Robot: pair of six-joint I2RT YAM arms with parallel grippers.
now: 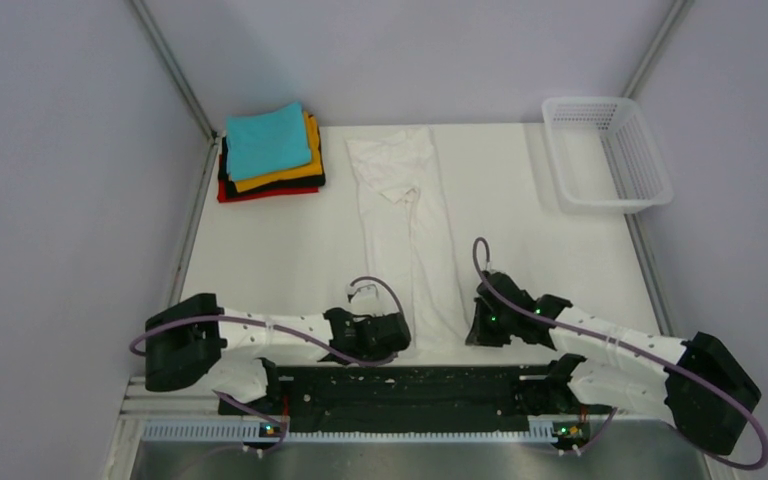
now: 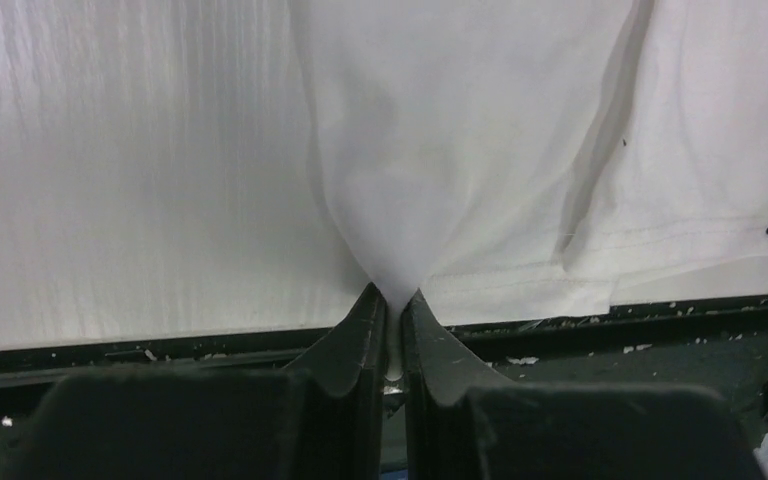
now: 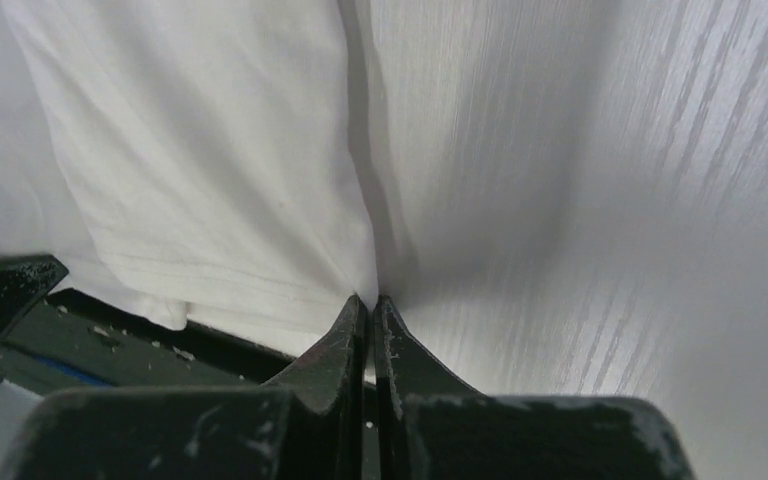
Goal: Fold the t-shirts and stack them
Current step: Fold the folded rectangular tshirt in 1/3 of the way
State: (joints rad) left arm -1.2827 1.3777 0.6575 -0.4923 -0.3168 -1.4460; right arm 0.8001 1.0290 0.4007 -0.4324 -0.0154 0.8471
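Far left: folded stack, teal on top. Left tool is closed tight on a small pinch of the white t-shirt at its near left hem corner. The shirt lies as a long narrow strip down the middle of the surface. Right tool is closed on the near right edge, with only a sliver of cloth between its tips.

Risks: thin cloth slips out on lifting, likelier on the right; uneven pull skews the fold; catching one layer lets the strip open.

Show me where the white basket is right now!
In the top view the white mesh basket sits at the far right corner of the table, right of the white t-shirt.
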